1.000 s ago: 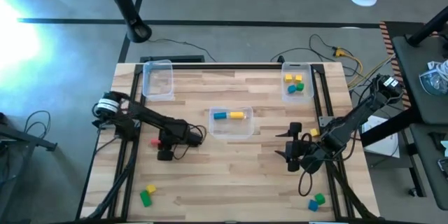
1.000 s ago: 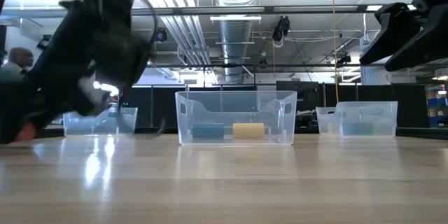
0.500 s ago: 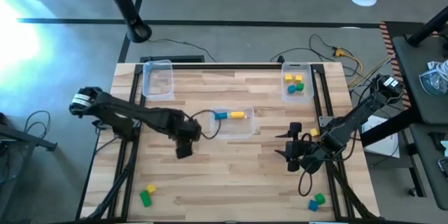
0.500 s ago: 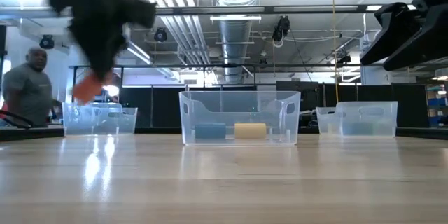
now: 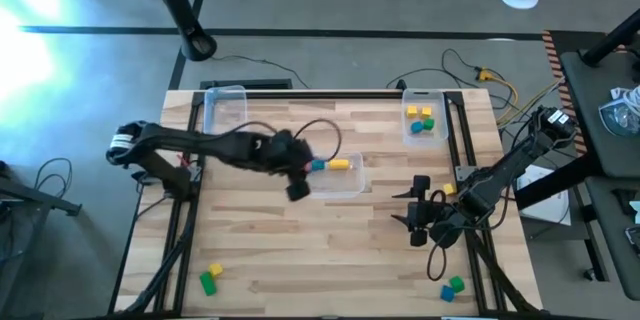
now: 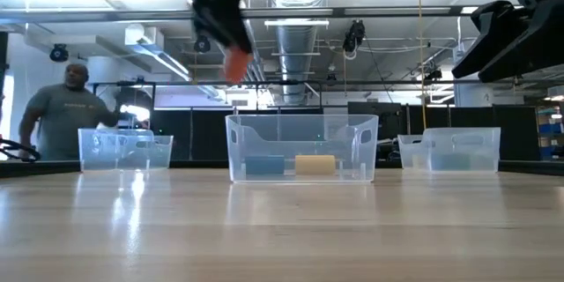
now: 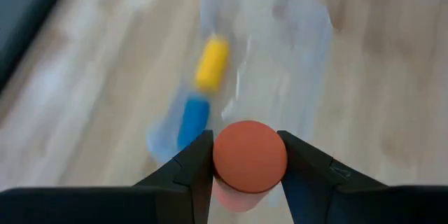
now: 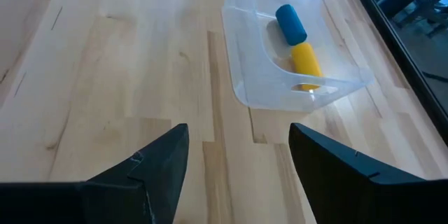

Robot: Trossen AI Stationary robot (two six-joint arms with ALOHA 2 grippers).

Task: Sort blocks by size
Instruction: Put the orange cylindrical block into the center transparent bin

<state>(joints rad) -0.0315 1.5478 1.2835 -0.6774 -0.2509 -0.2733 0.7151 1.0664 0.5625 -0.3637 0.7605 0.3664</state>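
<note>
L gripper [image 5: 297,189] above table, at 9 o'clock edge of centre bin [image 5: 345,186], fingers clamped on red cylinder block [image 7: 249,158]. Bin holds blue block [image 5: 316,165] + yellow block [image 5: 339,164]. R gripper [image 5: 418,224] idle at 4 o'clock, fingers apart

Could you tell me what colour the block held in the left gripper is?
Orange-red; the block shows best in the left wrist view, clamped in the left gripper.
</note>
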